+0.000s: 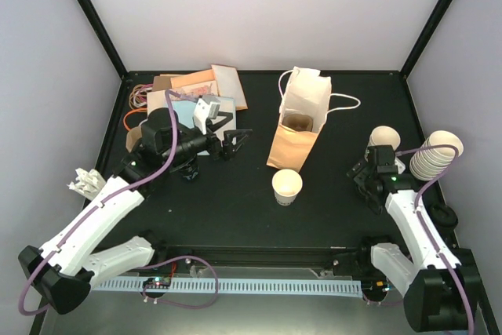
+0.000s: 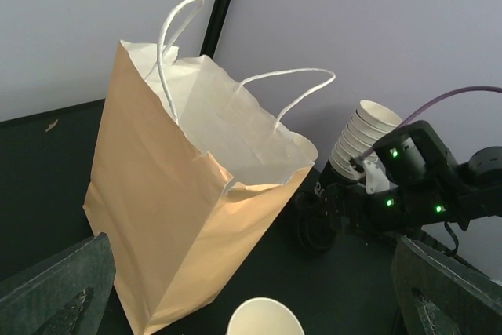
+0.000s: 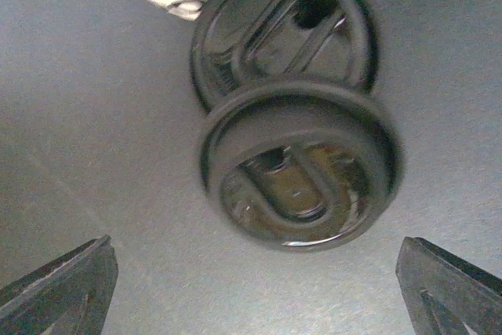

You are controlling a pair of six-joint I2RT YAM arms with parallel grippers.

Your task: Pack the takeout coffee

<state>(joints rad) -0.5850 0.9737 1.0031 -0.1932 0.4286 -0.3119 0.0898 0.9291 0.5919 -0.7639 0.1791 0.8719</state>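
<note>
We see the lidless white paper cup [image 1: 287,187] on open tabletop [image 1: 235,209] just before the paper bag [image 1: 296,127], far from edges, between left gripper [image 1: 238,143] and right gripper [image 1: 362,178], both with jaws spread, empty.

Takeout coffee [image 1: 287,187]: single white paper cup, dark marks low on side. Upright on black mat [image 1: 235,209], top open, pale inside showing. Sits ahead of left fingers [image 2: 59,296], roughly centred between them, rim [image 2: 264,318] at bottom edge of left wrist view. Well apart from right fingers [image 1: 358,171], off to their left.

Paper bag [image 1: 296,132]: tan outside, white inside, white cord handles. Standing open, mouth up, just beyond cup, ahead of left fingers.
</note>
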